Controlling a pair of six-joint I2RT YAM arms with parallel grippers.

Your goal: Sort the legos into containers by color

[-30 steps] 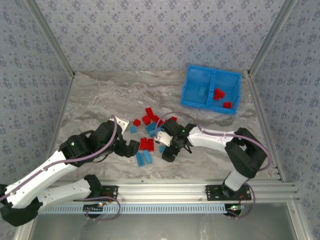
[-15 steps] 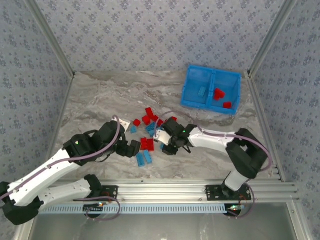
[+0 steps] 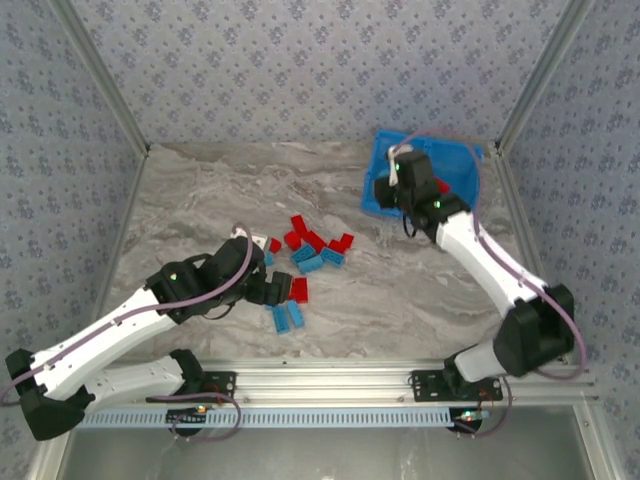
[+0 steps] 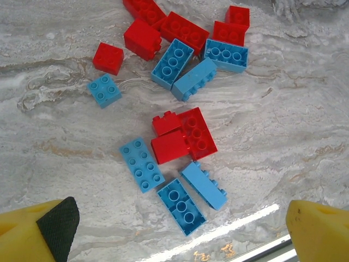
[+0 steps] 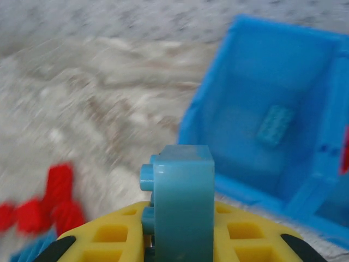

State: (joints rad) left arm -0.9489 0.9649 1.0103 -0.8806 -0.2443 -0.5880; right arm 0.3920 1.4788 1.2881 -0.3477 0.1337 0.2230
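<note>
1. Left claw (image 3: 268,288): well above the table (image 3: 180,200), jaws spread wide, holding nothing. Its yellow fingers (image 4: 32,234), one black-padded, sit at the bottom corners of the wrist view.

2. Loose bricks (image 3: 312,252): red and light blue, mid-table, running from just below the left claw out to its 2 o'clock. In the near cluster, red bricks (image 4: 188,136) touch one another, with three blue ones (image 4: 182,207) at their 6 to 8 o'clock. The far cluster, at 12 o'clock from these, mixes red and blue, and several touch.

3. Right claw (image 3: 395,185): by the bin's near-left corner, clamped on one light blue brick (image 5: 182,185). Its studs face 9 o'clock in the wrist view.

4. Bin (image 3: 462,158): bright blue, two compartments, at 1 o'clock from the loose bricks. The left compartment holds one flat blue piece (image 5: 276,124). The right one holds a red piece (image 5: 346,150), mostly cut off.
</note>
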